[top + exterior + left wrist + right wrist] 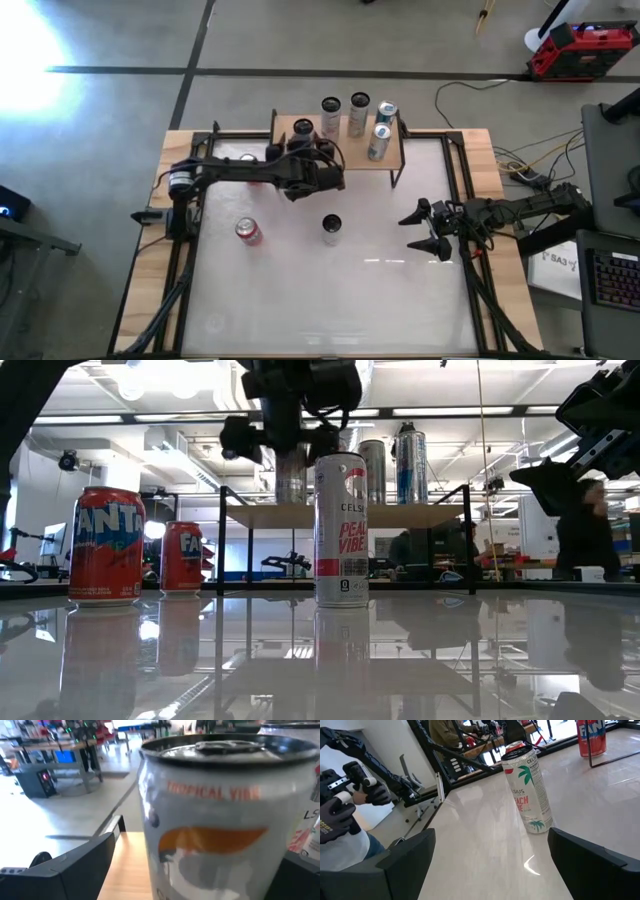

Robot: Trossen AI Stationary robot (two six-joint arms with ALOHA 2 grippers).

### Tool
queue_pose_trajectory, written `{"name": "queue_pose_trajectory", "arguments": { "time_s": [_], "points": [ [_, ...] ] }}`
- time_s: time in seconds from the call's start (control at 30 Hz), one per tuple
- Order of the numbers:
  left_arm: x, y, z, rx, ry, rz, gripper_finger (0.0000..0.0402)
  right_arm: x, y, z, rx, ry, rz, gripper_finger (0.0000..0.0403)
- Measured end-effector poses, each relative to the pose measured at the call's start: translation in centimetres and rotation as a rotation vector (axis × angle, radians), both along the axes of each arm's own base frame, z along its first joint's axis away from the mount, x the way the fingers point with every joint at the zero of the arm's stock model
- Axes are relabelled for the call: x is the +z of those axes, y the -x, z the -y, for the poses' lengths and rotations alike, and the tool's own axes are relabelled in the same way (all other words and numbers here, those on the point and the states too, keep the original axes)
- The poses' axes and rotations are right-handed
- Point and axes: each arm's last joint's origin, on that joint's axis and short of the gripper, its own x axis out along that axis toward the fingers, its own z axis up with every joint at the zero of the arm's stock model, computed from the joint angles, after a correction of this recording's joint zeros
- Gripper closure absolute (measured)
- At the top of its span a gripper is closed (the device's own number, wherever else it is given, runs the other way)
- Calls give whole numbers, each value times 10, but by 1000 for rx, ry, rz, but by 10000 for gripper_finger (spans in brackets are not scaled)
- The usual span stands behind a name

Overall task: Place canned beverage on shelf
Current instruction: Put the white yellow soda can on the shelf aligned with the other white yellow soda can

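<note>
From where I sat, the nearest work was a tall slim can (pixel 331 229) standing upright on the glossy table (pixel 300 310), roughly mid-table, white with a palm-tree print and pink lettering, its pull-tab top unopened as far as I could tell. I judged it would handle as a stiff but dentable thin-walled cylinder, smooth and fairly slippery, top-heavy enough to tip if nudged low, and probably full and so moderately heavy; I reckoned the place to take it was around the mid-body, jaws square to the sides. The right gripper (pixel 428 228) hung at the can's 3 o'clock, well apart from it, jaws spread wide and holding nothing. At the can's 9 o'clock stood a short red can (pixel 248 231), with a second red one (pixel 247 160) farther back near the shelf's left end. Farther off, at 12 o'clock, the shelf (pixel 385 163) already carried several tall cans along its tan top. The left gripper (pixel 303 128) sat over the shelf's left part, fingers (pixel 80 865) wide on either side of a white can (pixel 215 820) with an orange mark that stood on the wood; I could not tell whether they touched it.
</note>
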Motion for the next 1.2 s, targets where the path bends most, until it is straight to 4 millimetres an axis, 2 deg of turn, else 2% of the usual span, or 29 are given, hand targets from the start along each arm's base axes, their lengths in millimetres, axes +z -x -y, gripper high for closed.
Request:
{"name": "queue_pose_trajectory", "arguments": {
  "time_s": [0.23, 0.43, 0.6, 0.97, 1.2],
  "points": [
    [-20, 3, 6, 25, -109, 44, 2, 0, 0, 0, 0, 0, -1, 33],
    [-23, 4, 9, 23, -133, 38, 7, 0, 0, 0, 0, 0, 0, 33],
    [-22, 3, 9, 24, -134, 41, 42, 0, 0, 0, 0, 0, 0, 33],
    [-22, 2, 15, 8, -133, 28, 165, 0, 0, 0, 0, 0, -1, 33],
    [-18, -1, 22, -22, -121, -34, 162, 0, 0, 0, 0, 0, -1, 33]
  ]
}}
